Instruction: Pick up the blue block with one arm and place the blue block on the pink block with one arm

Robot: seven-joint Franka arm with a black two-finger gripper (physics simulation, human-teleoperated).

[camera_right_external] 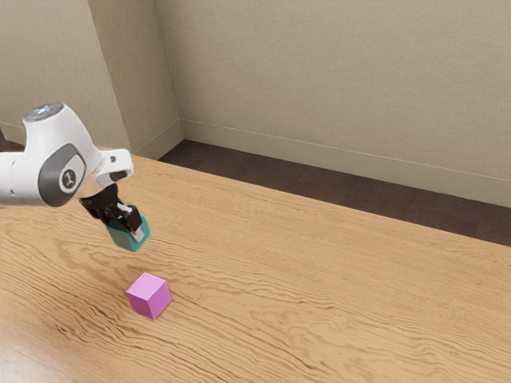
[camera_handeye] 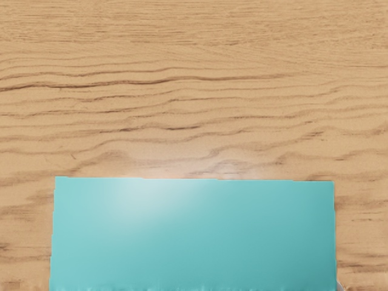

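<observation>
A teal-blue block [camera_right_external: 127, 236] hangs in the air above the table, held tilted, with my black gripper [camera_right_external: 128, 226] shut on it. In the wrist view the same block [camera_handeye: 193, 233] looms large just under my hand, over bare wood. A pink block [camera_right_external: 148, 295] rests on the wooden table, below the held block and slightly toward the exterior view's right. The two blocks are apart, with a clear gap between them.
The wooden table [camera_right_external: 319, 279] stretches wide toward the exterior view's right. Beyond its far edge lie a dark floor [camera_right_external: 359, 187] and beige walls. My white arm [camera_right_external: 48, 163] comes in from the exterior view's left.
</observation>
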